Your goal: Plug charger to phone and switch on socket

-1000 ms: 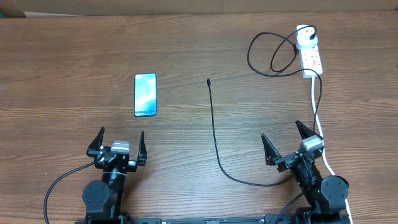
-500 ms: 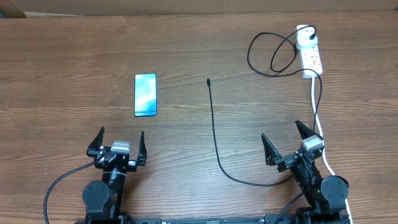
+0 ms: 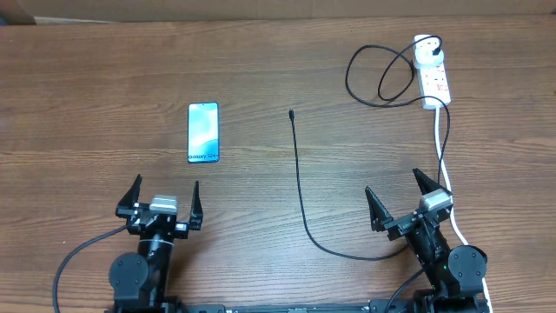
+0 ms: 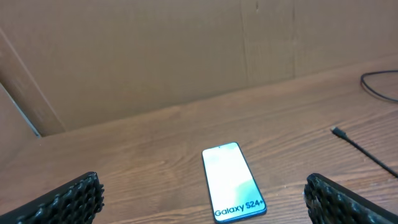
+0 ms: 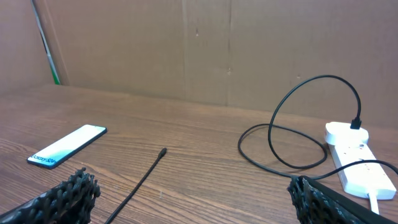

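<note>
1 change: left jaws, spread, nudged leftward; phone [image 3: 203, 132] unmoved.

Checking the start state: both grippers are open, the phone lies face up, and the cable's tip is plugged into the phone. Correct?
Not plugged in: the overhead view shows the cable's tip lying bare on the table, well apart from the phone. The rest holds.
</note>
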Controlling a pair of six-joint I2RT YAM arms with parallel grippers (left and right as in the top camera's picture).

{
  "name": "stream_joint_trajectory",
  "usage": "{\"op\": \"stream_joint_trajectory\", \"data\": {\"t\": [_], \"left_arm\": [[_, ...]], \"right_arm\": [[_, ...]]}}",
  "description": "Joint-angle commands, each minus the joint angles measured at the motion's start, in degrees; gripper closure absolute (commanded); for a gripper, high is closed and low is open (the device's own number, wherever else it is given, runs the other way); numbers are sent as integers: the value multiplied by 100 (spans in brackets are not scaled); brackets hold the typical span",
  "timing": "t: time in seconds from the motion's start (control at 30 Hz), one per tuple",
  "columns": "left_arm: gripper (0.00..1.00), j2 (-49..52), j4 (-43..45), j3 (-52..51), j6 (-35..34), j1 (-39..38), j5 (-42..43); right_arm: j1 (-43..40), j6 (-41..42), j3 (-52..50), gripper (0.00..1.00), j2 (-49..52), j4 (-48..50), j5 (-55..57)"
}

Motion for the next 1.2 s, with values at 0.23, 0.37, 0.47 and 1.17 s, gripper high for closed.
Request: {"op": "stream_joint_trajectory", "data": {"t": [0.23,0.37,0.47,1.17], "left_arm": [[0,2159,-649,2277,-142,31,271],[0,3508,-1587,3703,-140,31,435],[0,4371,-2415,4743,-142,31,616],[0,8277,-6201,8717,-581,20,1899]], "right_arm": [[2,-2,-59,0,-57,168,-9],[-4,398,-57,0,-57,162,-7],[-2,807,-57,0,-57,94,-9],[-2,1200,3713,0,2627,-2555,-330]]}}
